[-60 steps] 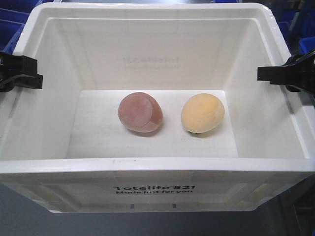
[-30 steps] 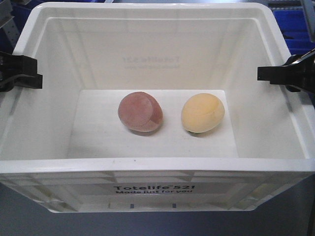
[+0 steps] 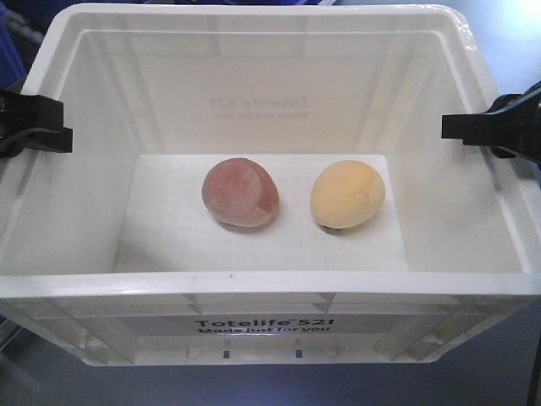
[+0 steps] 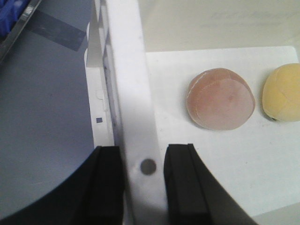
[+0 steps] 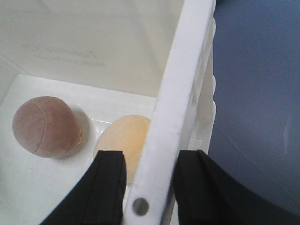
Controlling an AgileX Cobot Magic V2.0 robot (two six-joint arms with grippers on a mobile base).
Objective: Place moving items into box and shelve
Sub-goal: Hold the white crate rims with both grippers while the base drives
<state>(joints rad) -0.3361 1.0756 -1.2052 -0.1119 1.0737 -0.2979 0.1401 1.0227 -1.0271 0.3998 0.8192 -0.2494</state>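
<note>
Both moving items already lie on the floor of the box [image 3: 254, 286]. The reddish-brown lump [image 3: 240, 192] sits near the middle and the yellow-orange lump [image 3: 347, 194] is just beside it, a small gap between them. The left gripper [image 4: 143, 155] pinches the left side rim with one finger inside the wall and one outside. The right gripper [image 5: 148, 161] does the same on the opposite rim, so the hold looks balanced.

I'd judge the crate stiff and fairly light, with little weight in it. Its thick rim is a sound place to grip, though smooth plastic held in two narrow pinches could slip or twist. The lumps look soft and seamed, hardly fragile, but they are round and loose — any tilt on the way to the shelf would likely set them rolling, so keep it level.
</note>
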